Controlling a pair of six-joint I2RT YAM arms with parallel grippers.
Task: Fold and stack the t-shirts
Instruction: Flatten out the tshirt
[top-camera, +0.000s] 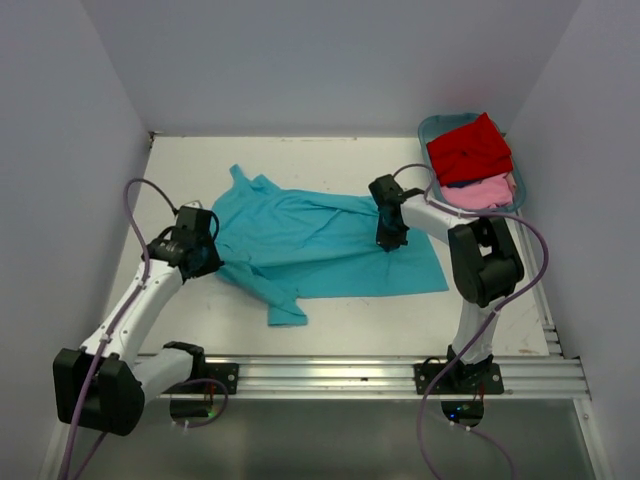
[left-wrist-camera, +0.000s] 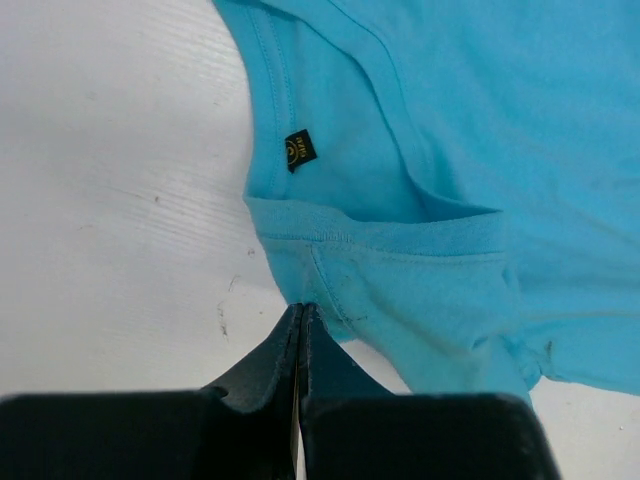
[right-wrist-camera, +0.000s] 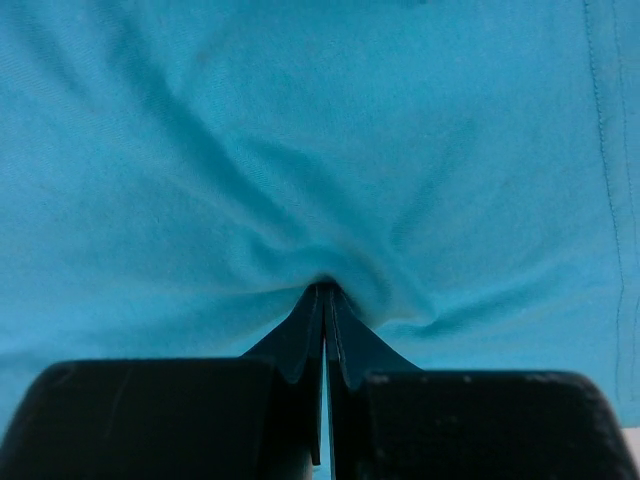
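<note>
Item in hand: turquoise shirt (top-camera: 320, 250), lying mostly flat but rumpled at the centre of the table (top-camera: 200, 160), one sleeve trailing toward 7 o'clock and the other toward 11 o'clock. Left gripper (left-wrist-camera: 302, 312): at the shirt's 9 o'clock edge, fingers pressed together on the shoulder cloth by the seam (left-wrist-camera: 400, 240), just below the small dark label (left-wrist-camera: 300, 150); it looks to be nipping that cloth, though little cloth sits between the tips. Right gripper (right-wrist-camera: 325, 290): toward 3 o'clock on the body of the shirt, clamped on a pinch of cloth that puckers around its tips. Also on the table: tub (top-camera: 428, 130) at 2 o'clock, holding the red shirt (top-camera: 470, 148) on top of the pink shirt (top-camera: 485, 192), both bunched, neither folded. Step, as you should read it: the first shirt is being spread or set up for its first fold; nothing is stacked. Next move calls for you to let go with the left gripper and move it right to the near sleeve, keeping the right gripper on its pinch.
</note>
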